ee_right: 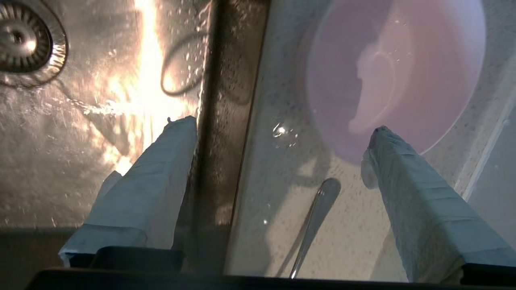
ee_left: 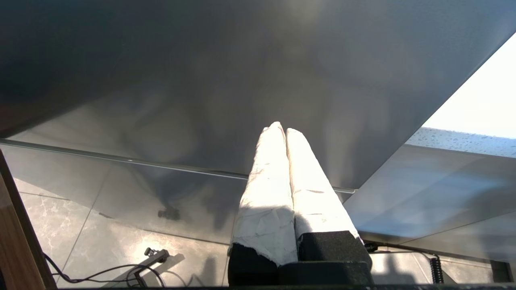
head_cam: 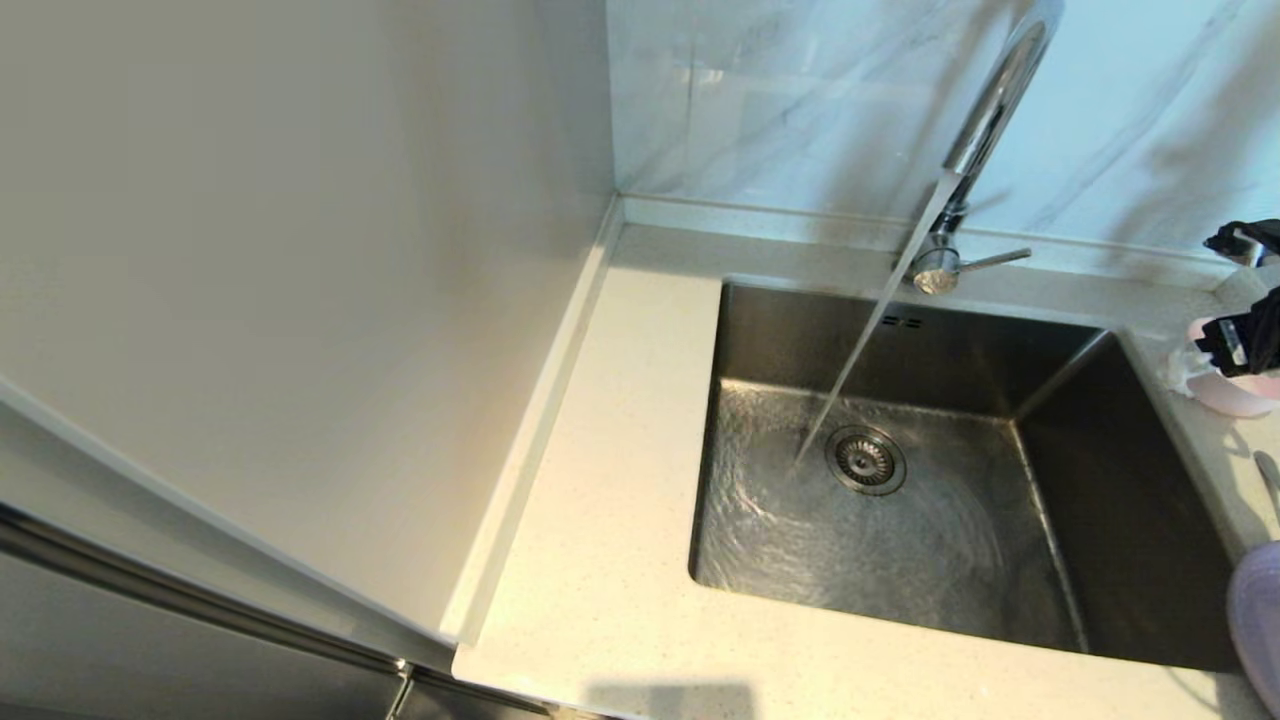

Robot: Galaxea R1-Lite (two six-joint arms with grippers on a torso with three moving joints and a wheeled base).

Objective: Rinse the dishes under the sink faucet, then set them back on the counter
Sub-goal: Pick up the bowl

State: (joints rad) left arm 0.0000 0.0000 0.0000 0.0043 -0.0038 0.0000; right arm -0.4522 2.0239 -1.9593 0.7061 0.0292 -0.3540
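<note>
Water runs in a slanted stream from the faucet [head_cam: 985, 120] at the upper right of the head view and lands on the floor of the sink [head_cam: 960, 380], just left of the round drain strainer [head_cam: 866, 460], spreading ripples over the steel. The faucet's thin side lever [head_cam: 995, 260] points toward the right edge of the frame.

At the far right edge of the head view the right claw [head_cam: 1235, 345] hangs over the cream speckled desk [head_cam: 600, 480], right beside the pale pink bowl [head_cam: 1235, 392]. In the right wrist view the right claw [ee_right: 278, 129] is spread wide and holds nothing: one taped finger [ee_right: 157, 173] lies over the sink side, the other [ee_right: 407, 169] overlaps the near rim of the bowl [ee_right: 395, 68], which sits on the desk at the upper right of that frame. Whether that finger touches the bowl cannot be told. The spoon [ee_right: 316, 213] lies on the desk between the two fingers, at the lower middle of the frame, just beside the bowl. Droplets dot the desk near it.

The lilac plate [head_cam: 1258, 620] shows only as a sliver at the lower right edge of the head view.

The left claw [ee_left: 282, 133] appears only in its own wrist view, fingers pressed together, empty, under a grey panel.
</note>
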